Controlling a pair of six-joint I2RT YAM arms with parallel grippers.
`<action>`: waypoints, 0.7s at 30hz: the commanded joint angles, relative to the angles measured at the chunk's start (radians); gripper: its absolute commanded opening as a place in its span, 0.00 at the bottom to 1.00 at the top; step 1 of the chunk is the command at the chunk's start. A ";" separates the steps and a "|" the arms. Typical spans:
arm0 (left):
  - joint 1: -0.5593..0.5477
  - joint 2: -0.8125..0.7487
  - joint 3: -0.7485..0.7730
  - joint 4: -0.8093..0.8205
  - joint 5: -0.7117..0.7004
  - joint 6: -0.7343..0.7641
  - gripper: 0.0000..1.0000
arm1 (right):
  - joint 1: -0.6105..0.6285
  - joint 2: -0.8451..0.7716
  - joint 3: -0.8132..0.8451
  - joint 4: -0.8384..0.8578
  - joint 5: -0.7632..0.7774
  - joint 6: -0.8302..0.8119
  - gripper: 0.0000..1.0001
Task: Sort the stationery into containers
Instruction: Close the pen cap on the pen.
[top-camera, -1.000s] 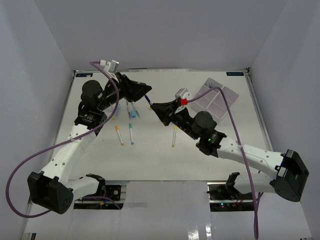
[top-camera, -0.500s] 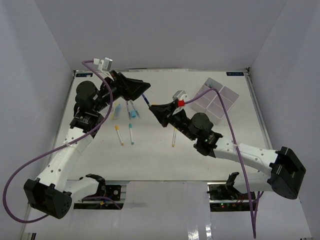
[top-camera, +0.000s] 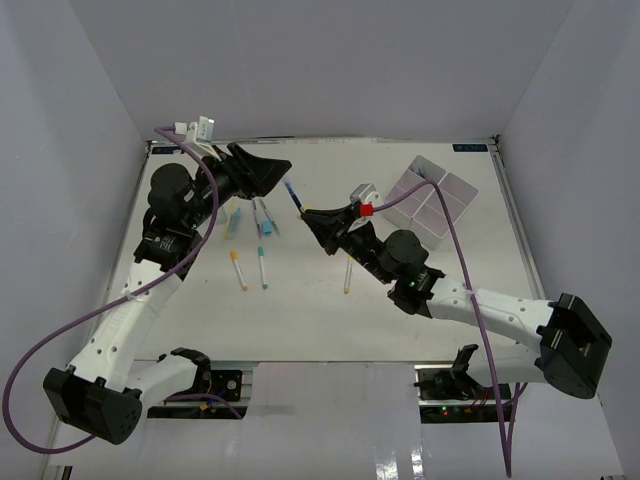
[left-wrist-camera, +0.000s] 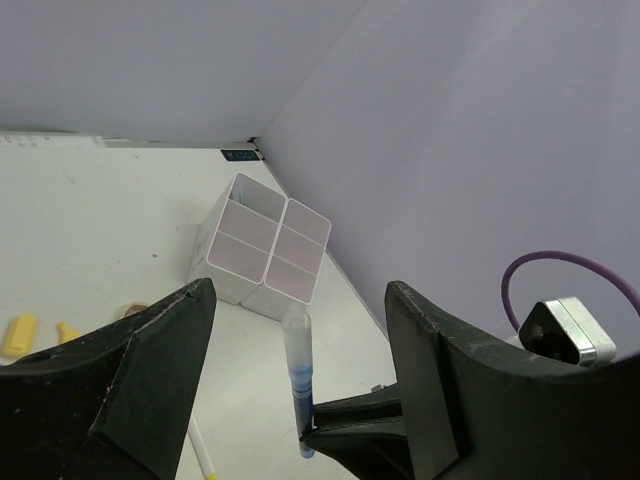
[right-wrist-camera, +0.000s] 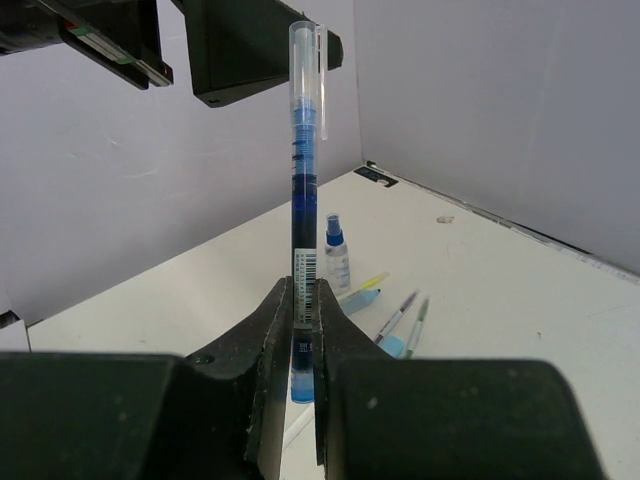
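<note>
A blue pen with a clear cap stands upright in the air, and my right gripper is shut on its lower barrel. My left gripper is open just left of the pen's cap. In the left wrist view its jaws stand wide on either side of the pen and do not touch it. The white six-compartment tray stands at the far right of the table, flat with its openings facing up.
Several pens and markers lie on the table below the left gripper, with a small blue-capped bottle and a blue block. One yellow-tipped pen lies under the right arm. Yellow blocks lie below the grippers.
My left gripper has opened wider and drawn back to the left, off the blue pen. The right gripper has stayed shut on the pen and shifted slightly.
</note>
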 joint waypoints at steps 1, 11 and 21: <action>0.004 -0.035 0.038 -0.012 -0.055 0.008 0.79 | 0.004 -0.036 -0.008 0.088 0.051 -0.017 0.08; 0.004 -0.069 -0.005 -0.018 0.011 0.010 0.78 | 0.002 -0.027 0.010 0.141 0.097 -0.050 0.08; 0.001 -0.075 -0.111 0.055 0.138 -0.013 0.67 | 0.002 -0.004 0.038 0.216 0.128 -0.059 0.08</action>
